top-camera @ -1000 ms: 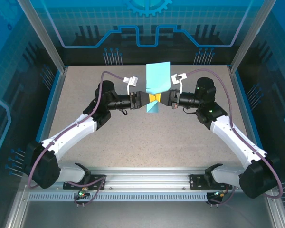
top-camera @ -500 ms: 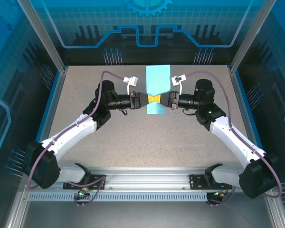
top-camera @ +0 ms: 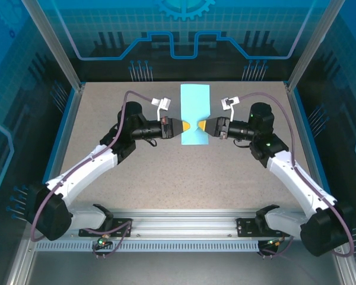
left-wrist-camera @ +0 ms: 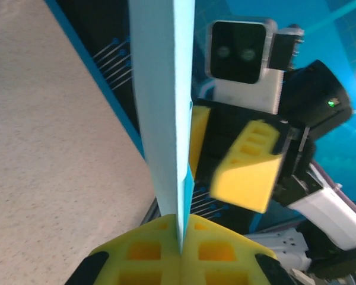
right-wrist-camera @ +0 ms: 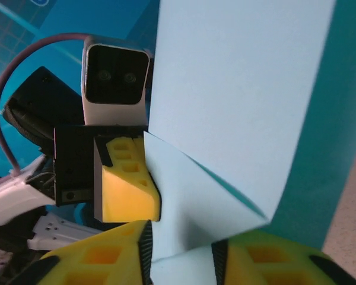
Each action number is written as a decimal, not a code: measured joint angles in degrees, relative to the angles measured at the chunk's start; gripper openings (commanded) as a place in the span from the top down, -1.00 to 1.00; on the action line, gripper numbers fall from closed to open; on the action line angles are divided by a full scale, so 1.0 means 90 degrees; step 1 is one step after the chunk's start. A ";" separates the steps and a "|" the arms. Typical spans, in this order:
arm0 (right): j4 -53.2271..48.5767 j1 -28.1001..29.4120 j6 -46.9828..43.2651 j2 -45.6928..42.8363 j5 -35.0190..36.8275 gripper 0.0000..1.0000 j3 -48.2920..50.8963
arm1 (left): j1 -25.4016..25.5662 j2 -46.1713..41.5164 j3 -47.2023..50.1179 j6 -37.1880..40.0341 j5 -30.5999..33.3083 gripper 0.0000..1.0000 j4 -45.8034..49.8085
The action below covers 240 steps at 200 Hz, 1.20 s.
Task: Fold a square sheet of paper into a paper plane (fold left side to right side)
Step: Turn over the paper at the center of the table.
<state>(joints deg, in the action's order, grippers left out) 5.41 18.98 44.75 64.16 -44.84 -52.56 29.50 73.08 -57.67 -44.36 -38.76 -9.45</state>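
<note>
While the folded sheet of paper [top-camera: 194,102] is held aloft over the tabletop [top-camera: 184,178] by the left tool [top-camera: 182,126], clamped on one edge, and the right tool [top-camera: 201,126] is parted around the other, sag and a skewed crease are risked.

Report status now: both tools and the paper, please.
Left tool shut on the folded sheet of paper. Right tool open, astride the sheet. Left tool near it.

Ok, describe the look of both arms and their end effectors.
Left arm and right arm: white shells, black joints, purple cables looping to each wrist, white wrist cameras. Left end effector and right end effector: black bodies, yellow pocketed fingers.
</note>
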 measured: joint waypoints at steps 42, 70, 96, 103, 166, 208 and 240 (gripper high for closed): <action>-0.2793 -0.0345 -0.1205 -0.0478 0.1744 -0.18 -0.0646 | 0.0855 0.0175 -0.1158 0.1525 0.2030 1.00 0.3104; -0.4459 -0.0537 -0.1761 -0.0510 0.3439 -0.50 -0.0974 | 0.1574 0.0755 -0.1953 0.2050 0.3861 1.00 0.4855; -0.5656 -0.0777 -0.2013 -0.0512 0.4772 -0.90 -0.0937 | 0.2191 0.1583 -0.2557 0.2062 0.5564 1.00 0.6399; -0.5855 -0.0843 -0.2038 -0.0520 0.5032 -0.96 -0.0896 | 0.2336 0.1855 -0.2739 0.1955 0.6008 1.00 0.6810; -0.6528 -0.1226 -0.2103 -0.0928 0.5952 -0.99 -0.0376 | 0.2807 0.4279 -0.4197 0.0546 0.8133 1.00 0.9537; -0.6533 -0.1343 -0.2200 -0.0962 0.5933 -0.99 -0.0374 | 0.2815 0.5389 -0.4325 0.0216 0.8133 1.00 0.9979; -0.6496 -0.1409 -0.2271 -0.0962 0.5807 -1.00 -0.0272 | 0.2815 0.5785 -0.4670 0.0226 0.7732 1.00 1.0064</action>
<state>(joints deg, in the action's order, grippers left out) -53.06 6.31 24.32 55.51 7.42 -55.00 54.83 125.14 -99.70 -42.33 30.83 81.12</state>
